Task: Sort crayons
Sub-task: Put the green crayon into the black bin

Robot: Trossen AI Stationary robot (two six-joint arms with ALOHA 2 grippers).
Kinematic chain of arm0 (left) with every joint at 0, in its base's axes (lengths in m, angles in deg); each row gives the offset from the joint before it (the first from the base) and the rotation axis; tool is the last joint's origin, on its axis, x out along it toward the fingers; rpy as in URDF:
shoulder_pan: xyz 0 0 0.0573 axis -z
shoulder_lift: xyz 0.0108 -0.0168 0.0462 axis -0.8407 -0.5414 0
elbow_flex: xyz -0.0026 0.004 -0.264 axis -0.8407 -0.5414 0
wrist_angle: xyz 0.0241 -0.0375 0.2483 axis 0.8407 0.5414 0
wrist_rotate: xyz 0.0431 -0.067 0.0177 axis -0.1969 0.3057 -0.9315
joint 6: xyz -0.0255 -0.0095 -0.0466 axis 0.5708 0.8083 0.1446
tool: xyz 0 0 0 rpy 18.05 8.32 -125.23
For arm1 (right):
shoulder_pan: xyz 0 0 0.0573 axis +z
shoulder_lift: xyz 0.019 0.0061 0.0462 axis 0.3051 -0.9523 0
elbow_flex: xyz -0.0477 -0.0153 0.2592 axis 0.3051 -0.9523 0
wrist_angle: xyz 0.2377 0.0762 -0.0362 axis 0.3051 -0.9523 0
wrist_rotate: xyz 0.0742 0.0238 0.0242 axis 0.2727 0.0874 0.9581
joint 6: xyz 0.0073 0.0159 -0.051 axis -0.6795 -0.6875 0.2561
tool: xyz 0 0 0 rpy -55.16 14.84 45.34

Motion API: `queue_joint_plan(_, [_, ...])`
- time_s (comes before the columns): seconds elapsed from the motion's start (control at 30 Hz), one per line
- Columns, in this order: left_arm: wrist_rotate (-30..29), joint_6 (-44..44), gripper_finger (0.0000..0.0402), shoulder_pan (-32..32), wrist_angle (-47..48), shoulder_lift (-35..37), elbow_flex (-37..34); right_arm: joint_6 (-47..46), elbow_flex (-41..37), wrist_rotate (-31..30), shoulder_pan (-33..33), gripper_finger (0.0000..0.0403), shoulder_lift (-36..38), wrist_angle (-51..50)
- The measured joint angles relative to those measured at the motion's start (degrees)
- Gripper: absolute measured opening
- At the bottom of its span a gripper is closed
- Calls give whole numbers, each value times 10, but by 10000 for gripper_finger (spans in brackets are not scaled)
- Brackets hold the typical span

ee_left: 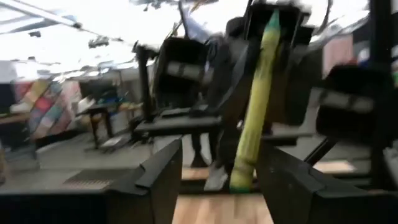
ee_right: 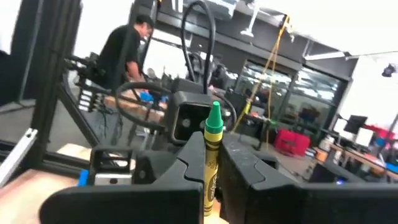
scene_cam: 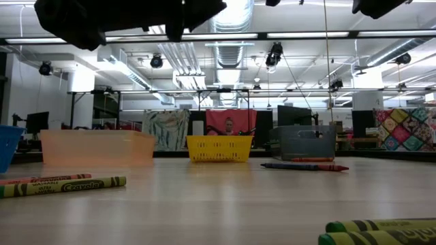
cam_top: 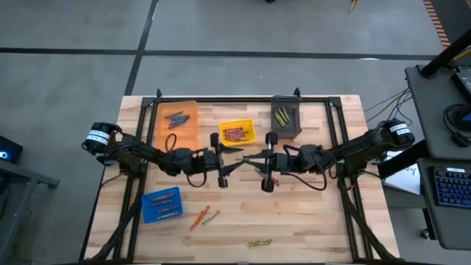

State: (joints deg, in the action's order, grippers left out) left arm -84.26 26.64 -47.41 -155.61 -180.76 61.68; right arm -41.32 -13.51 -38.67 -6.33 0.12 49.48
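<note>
Right gripper (ee_right: 211, 180): fingers clamped on an olive-yellow crayon (ee_right: 211, 155), held upright above mid-table.
Left gripper (ee_left: 214, 180): fingers spread apart, facing the right gripper, the same crayon standing in the gap.
Bins: orange bin (cam_top: 179, 122), yellow bin (cam_top: 237, 133) and grey bin (cam_top: 286, 118) along the table's far edge; blue bin (cam_top: 161, 205) near the front-left corner, all with crayons inside.
Loose crayons (cam_top: 205, 216): scattered from mid-table to near the front edge.

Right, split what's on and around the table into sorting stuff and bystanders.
Job:
- olive-yellow crayon in the right gripper; left gripper open beside it
- loose crayons on the table
- orange bin, yellow bin, grey bin, blue bin

Bystanders:
- keyboard
- person behind
</note>
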Motion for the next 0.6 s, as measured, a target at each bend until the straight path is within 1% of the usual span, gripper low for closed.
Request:
queue_joint_plan(0.07, [-8,-3,189,0,12,0,0,-3,0,-16,-3,13,10,-21])
queue_joint_plan(0.13, [-19,-3,193,0,16,0,0,-6,7,-48,-7,13,23,-55])
queue_joint_plan(0.23, [-42,-4,196,0,28,0,0,-9,25,-81,-20,13,44,-137])
queue_joint_plan(0.33, [-83,-4,197,-1,36,0,-1,-32,61,-97,-45,13,58,-244])
queue_joint_plan(0.4, [-102,0,197,0,44,0,-1,-42,95,-122,-71,13,61,-333])
queue_joint_plan(0.5, [-114,12,197,1,55,0,-1,-69,148,-130,-119,13,57,-464])
queue_joint_plan(0.6, [-117,18,197,0,59,0,-1,-76,185,-126,-169,13,46,-549])
